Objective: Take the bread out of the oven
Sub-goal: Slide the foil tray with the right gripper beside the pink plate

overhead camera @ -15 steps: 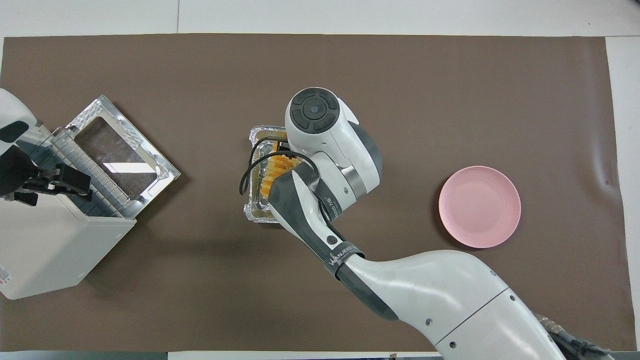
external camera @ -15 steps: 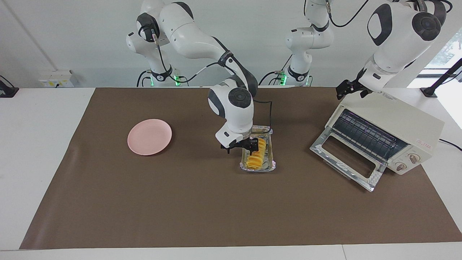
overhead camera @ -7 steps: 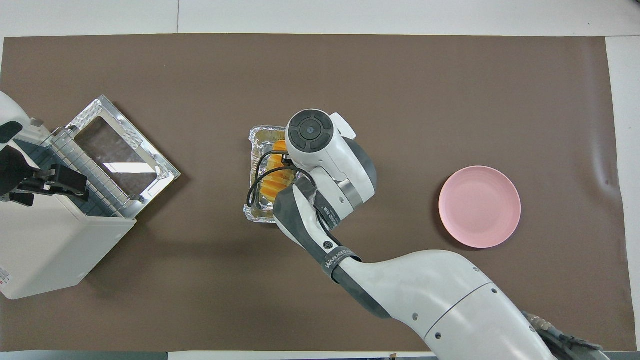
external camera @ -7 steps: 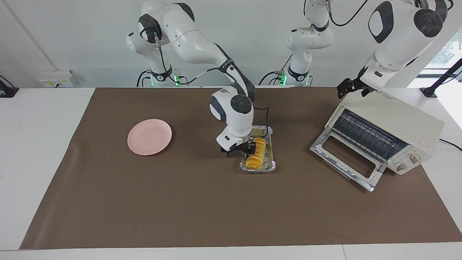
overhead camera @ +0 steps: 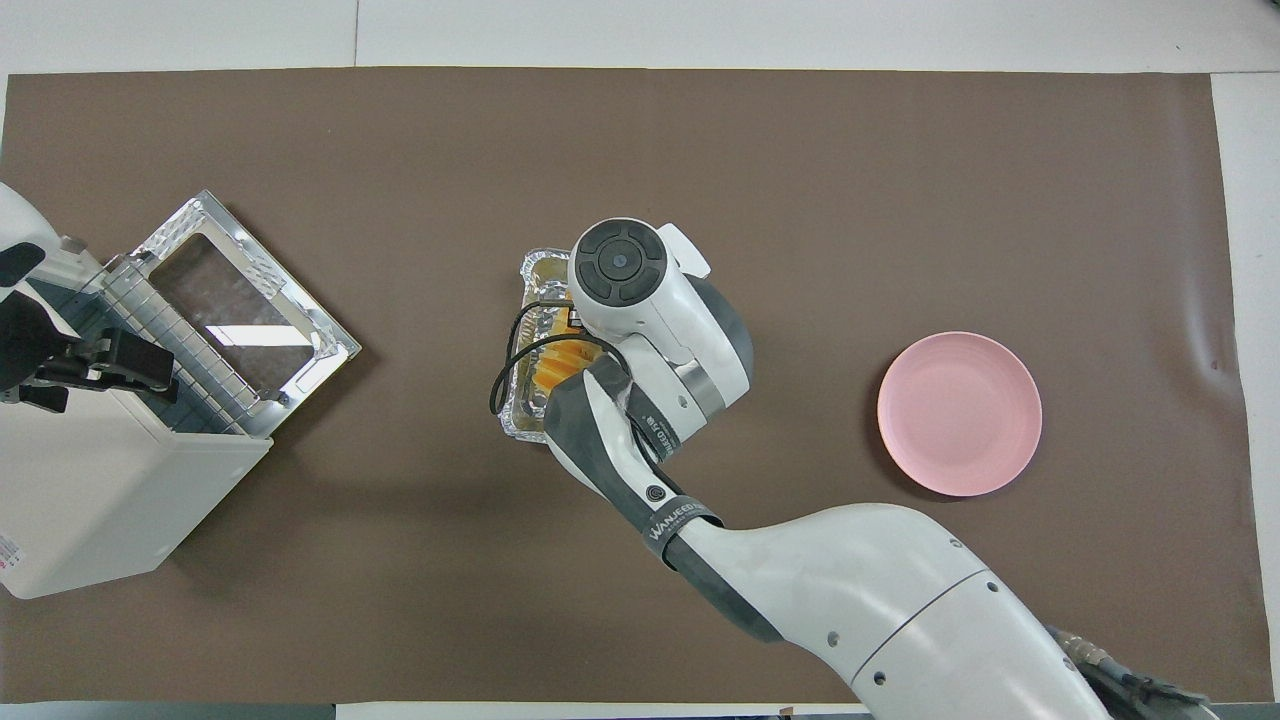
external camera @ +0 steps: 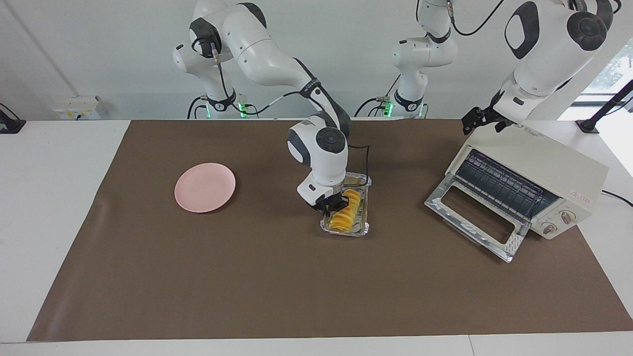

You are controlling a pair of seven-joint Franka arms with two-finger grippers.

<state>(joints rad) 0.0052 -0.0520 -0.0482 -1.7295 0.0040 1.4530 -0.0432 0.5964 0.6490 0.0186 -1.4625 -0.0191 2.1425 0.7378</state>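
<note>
Right pincer is down in the foil tray in the middle of the brown surface, its dark fingers closing on the tray's side rim; from where I stand I cannot tell whether they are clamped on it or merely around it. The golden, ridged loaf lies lengthwise inside the tray, and the tray sits on the mat, well apart from the oven. From above, the right arm's wrist covers most of the tray, with only a strip of foil and yellow showing beside it. Toward the right arm's end of the surface, a pink plate sits bare. Toward the left arm's end stands the cream-white oven, its glass door dropped open onto the mat and the wire rack visible inside. Left pincer hangs over the oven's top corner nearest the robots, waiting, and its fingers look spread apart.
</note>
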